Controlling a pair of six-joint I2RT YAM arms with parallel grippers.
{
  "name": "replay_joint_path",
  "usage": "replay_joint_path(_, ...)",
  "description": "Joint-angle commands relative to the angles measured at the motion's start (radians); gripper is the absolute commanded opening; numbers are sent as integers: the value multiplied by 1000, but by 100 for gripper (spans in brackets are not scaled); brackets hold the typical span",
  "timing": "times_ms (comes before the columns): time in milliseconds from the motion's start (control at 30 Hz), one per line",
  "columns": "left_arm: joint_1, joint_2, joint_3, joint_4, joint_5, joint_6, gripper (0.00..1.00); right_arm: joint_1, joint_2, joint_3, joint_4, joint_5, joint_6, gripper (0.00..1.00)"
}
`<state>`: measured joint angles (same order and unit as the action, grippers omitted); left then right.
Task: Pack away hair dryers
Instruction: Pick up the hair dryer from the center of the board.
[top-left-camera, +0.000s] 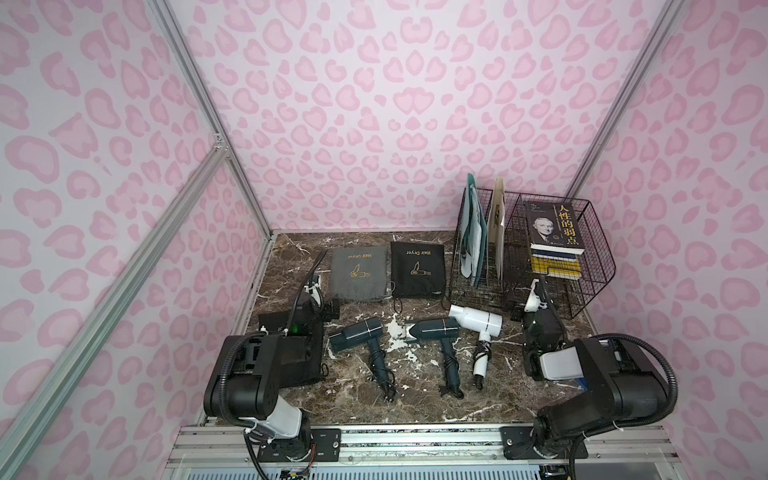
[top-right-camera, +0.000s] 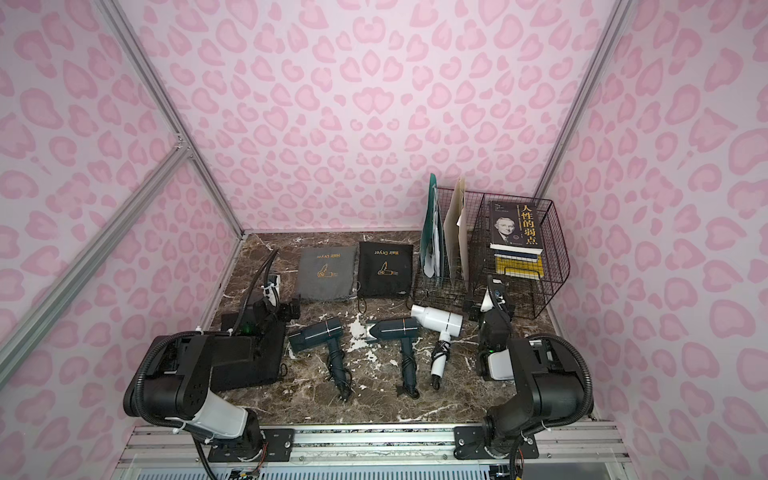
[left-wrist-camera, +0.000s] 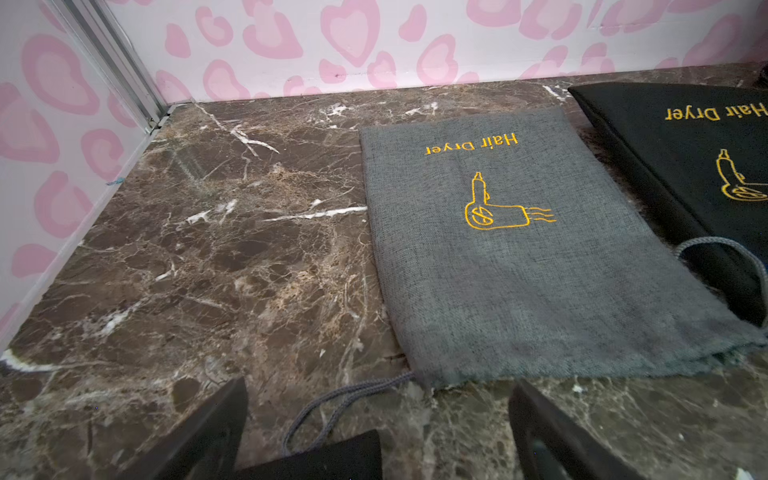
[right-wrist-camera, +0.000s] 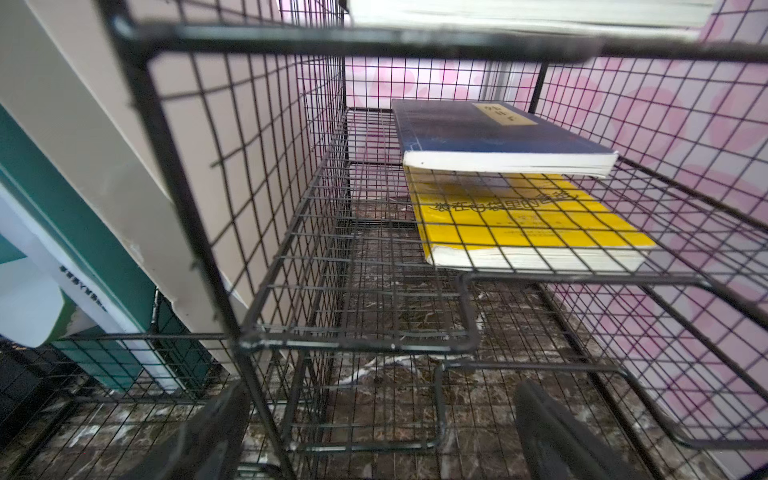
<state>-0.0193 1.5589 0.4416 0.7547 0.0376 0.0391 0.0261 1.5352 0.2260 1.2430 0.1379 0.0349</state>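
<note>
Three hair dryers lie in a row mid-table in both top views: a dark one (top-left-camera: 356, 332) on the left, a dark one (top-left-camera: 436, 328) in the middle and a white one (top-left-camera: 478, 319) on the right, each with its cord wound round the handle. My left gripper (left-wrist-camera: 378, 386) is open and empty, low over the marble just short of the grey pouch (left-wrist-camera: 519, 249). It stands left of the dryers (top-left-camera: 319, 306). My right gripper (right-wrist-camera: 380, 388) is open and empty, facing the wire rack (right-wrist-camera: 361, 345), to the right of the white dryer.
A black pouch (top-left-camera: 417, 268) lies beside the grey pouch, and another black pouch (top-left-camera: 291, 357) lies under my left arm. At the back right, the wire rack (top-left-camera: 590, 266) holds books (top-left-camera: 550, 226) and upright folders (top-left-camera: 478, 232). Pink patterned walls close in three sides.
</note>
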Motion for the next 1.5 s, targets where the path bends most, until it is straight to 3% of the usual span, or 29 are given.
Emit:
replay_joint_path(0,1,0,6,20,7,7,100,0,0,3,18,0,3,100)
replay_joint_path(867,1,0,8,21,7,5,100,-21,-1,4,8,-37,13,100)
replay_joint_path(1033,-2,0,8,18,2,6,100,-18,-36,7,6,72,52,100)
replay_joint_path(1167,3,-18,33,-36,-2,0,100,-13,-160,107,-302,68,31,100)
replay_joint_path(1267,2,-54,163,-291,-12,-1,100,20,-264,149,-437,110,18,100)
replay_joint_path(1367,2,-60,361,-619,-40,-10,100,24,-334,278,-723,90,133,100)
replay_joint_path(1467,1,-112,439,-743,-70,-38,100,26,-345,455,-1083,91,355,100)
